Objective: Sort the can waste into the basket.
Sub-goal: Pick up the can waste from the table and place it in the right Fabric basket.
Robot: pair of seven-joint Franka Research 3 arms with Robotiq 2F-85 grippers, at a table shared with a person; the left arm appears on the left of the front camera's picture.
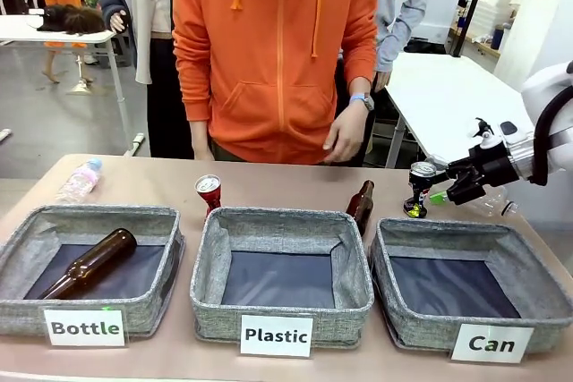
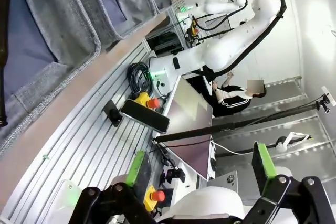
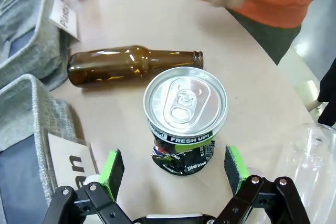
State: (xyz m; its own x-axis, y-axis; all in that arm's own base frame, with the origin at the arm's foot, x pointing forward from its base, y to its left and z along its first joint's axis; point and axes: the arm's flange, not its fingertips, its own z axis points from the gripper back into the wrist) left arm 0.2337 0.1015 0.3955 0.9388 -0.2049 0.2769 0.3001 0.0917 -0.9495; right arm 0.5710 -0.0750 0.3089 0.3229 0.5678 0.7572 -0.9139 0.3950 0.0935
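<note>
Straddling dark crushed can [image 3: 185,103] with right gripper [image 3: 174,167], green pads spread wide either side, not touching; centring first, then closing squarely on dented lower body, guarding against slip; Can basket [image 3: 42,108] sitting just outside one finger; clear bottle [image 3: 310,150] crowding other finger; brown bottle [image 3: 131,64] lying beyond fingertips, near can; red can [image 1: 209,192] standing well apart; left gripper [image 2: 200,163] hanging open, empty.

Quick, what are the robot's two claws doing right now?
Left gripper: open, holding nothing.
Right gripper: open, jaws either side of the dark crushed can, not gripping it.
</note>
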